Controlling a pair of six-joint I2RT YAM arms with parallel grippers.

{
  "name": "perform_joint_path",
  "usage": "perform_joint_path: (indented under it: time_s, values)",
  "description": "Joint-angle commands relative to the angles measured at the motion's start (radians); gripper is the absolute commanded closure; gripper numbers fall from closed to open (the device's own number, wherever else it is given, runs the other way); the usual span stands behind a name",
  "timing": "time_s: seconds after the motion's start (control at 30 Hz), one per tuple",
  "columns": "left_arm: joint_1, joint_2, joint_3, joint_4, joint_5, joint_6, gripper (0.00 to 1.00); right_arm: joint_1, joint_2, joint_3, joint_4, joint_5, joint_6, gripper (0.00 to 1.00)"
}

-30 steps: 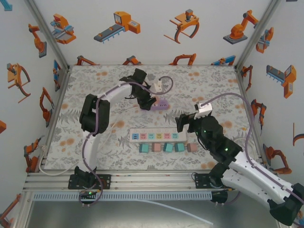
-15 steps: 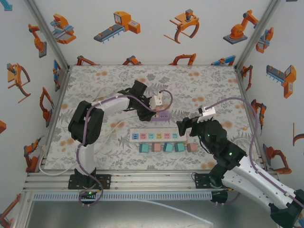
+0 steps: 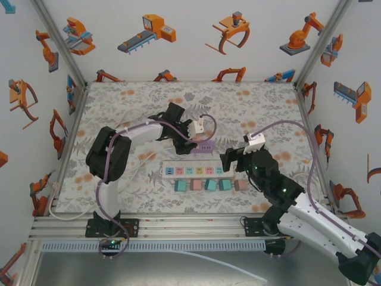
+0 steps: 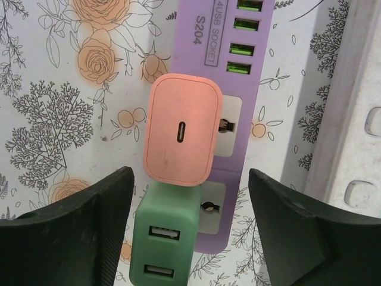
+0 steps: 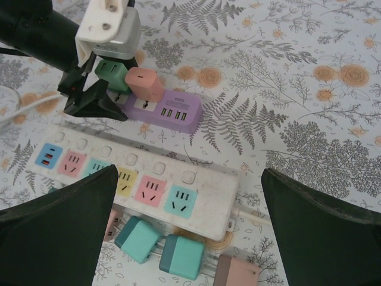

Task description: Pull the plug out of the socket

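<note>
Two plugs (image 4: 181, 131) sit in the purple socket (image 4: 241, 89).

Your left arm (image 3: 113, 155) and right arm (image 3: 303, 214) match: white shells between bulky black joints, with a purple cable (image 3: 312, 161) running along each. Each wrist carries a white camera block (image 3: 256, 142) fixed with screws. Your jaws are matte black wedges.
</note>
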Motion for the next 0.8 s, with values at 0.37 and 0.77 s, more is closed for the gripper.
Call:
perform_joint_path:
  time_s: [0.37, 0.77]
  values:
    - [0.017, -0.442, -0.199, 0.189, 0.016, -0.401, 0.31, -0.051, 0.238, 0.193, 0.057, -0.262, -0.448, 0.09]
    - [0.055, -0.651, -0.362, 0.237, -0.311, -1.2, 0.38, -0.214, 0.629, 0.507, -0.125, -0.764, -0.911, 0.18]
